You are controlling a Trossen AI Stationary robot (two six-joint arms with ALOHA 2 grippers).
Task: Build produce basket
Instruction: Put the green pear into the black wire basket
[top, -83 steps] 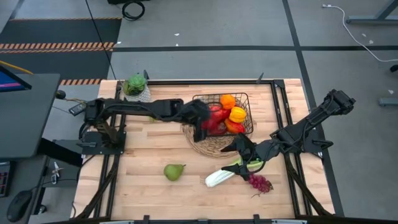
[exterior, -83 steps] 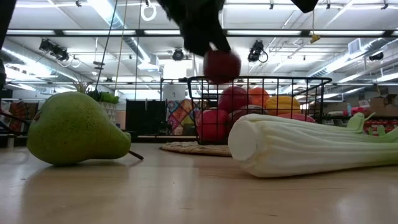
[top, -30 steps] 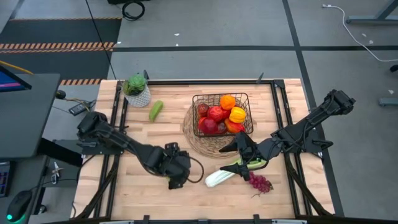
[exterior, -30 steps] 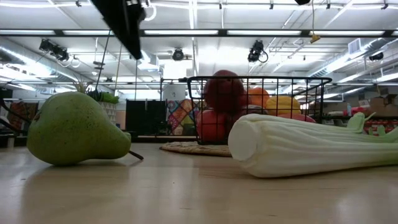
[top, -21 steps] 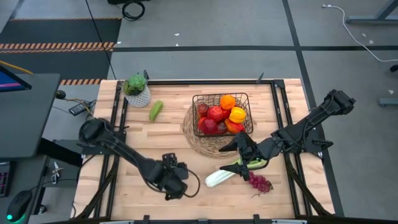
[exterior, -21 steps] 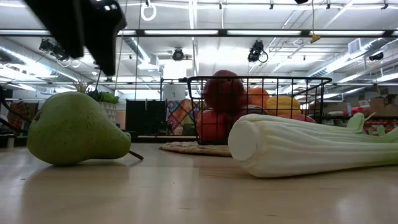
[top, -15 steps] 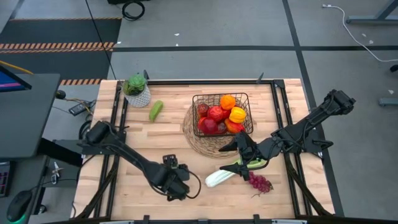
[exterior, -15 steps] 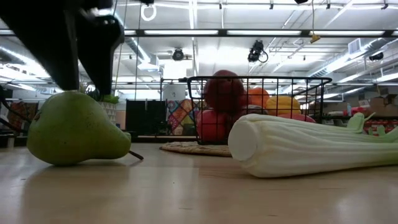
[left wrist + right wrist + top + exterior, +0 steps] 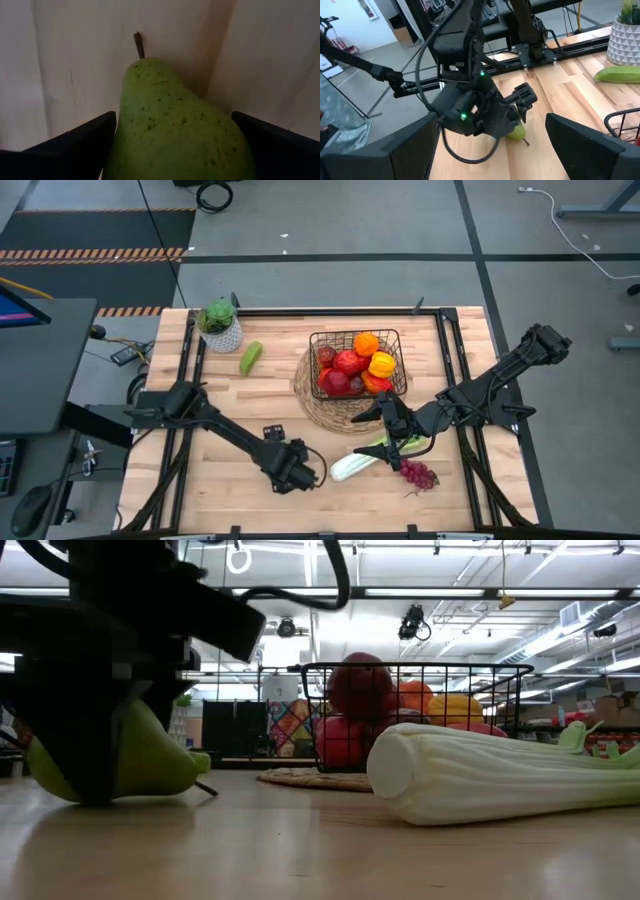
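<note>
The green pear lies on its side on the table's near part, and my left gripper has come down over it, open around its body. In the high view the gripper hides the pear. The black wire basket stands on a round woven mat and holds red apples, an orange and peppers. My right gripper is open and hovers over the leafy end of the pale celery, holding nothing. Purple grapes lie beside the celery. My left gripper has the pear's wide body between its two fingers, one on each flank. The fingers come from above, pointing down, and lie across the pear. The pear rests on the table, with its stem pointing away from the wrist.
A potted plant stands at the far left corner, with a long green vegetable lying next to it. Bare wood stretches between the left arm and the mat. The celery lies right of the pear in the low view.
My left gripper has swung toward the table's near edge and slightly left, then dropped onto the pear, its fingers now on either side of it. The pear has shifted slightly on the table. My right arm has kept still.
</note>
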